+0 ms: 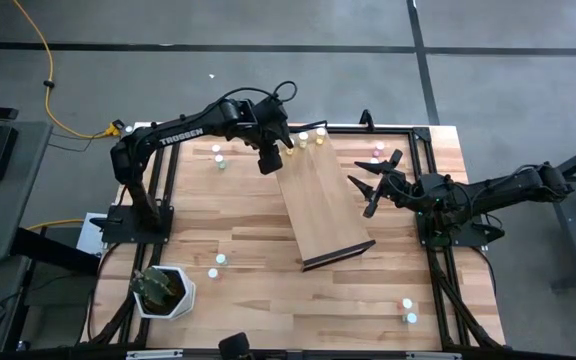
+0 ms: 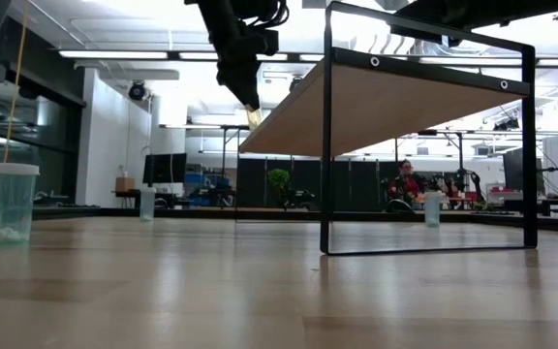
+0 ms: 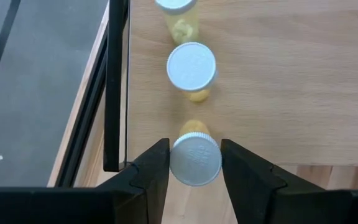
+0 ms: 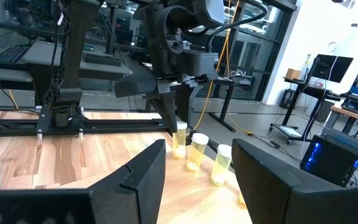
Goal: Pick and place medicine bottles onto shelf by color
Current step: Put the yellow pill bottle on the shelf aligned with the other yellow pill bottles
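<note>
Up at the shelf's (image 1: 320, 205) far corner, the left gripper (image 3: 195, 163) has its fingers on either side of a yellow bottle (image 3: 195, 159), first in a row of three, its neighbour (image 3: 191, 67) just beyond; contact can't be told. Over the table just right of the shelf, the right gripper (image 1: 371, 185) hangs spread and empty

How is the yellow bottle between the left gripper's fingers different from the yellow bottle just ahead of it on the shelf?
The nearest yellow bottle sits between the fingers of the left gripper, at the near end of the row; the next yellow bottle stands free, with nothing around it. The nearest one is by the shelf edge; the next stands further in. Both are upright, yellow, white-capped and in one row.
</note>
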Controlling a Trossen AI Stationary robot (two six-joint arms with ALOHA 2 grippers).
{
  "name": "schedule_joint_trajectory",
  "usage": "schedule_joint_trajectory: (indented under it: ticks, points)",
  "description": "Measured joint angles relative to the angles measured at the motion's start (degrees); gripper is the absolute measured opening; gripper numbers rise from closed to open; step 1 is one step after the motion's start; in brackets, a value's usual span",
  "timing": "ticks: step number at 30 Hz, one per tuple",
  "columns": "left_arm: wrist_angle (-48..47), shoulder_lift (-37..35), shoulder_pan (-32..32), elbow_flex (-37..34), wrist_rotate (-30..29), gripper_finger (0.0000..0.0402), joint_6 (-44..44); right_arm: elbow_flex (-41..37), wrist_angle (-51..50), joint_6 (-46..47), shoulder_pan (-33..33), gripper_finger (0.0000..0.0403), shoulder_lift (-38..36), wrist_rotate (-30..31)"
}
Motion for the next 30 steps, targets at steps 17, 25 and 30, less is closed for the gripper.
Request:
schedule_joint_trajectory:
  ticks: [17, 25, 30]
  points:
    - [0.2, 0.0, -0.1, 0.0, 0.0, 0.0134, 1.5, 0.0, 0.0, 0.0, 0.0, 0.0177, 0.0, 0.0]
    - [0.2, 0.0, -0.1, 0.0, 0.0, 0.0134, 1.5, 0.0, 0.0, 0.0, 0.0, 0.0177, 0.0, 0.0]
    - [0.4, 0.0, -0.1, 0.0, 1.5, 0.0150, 1.5, 0.0, 0.0, 0.0, 0.0, 0.0177, 0.0, 0.0]
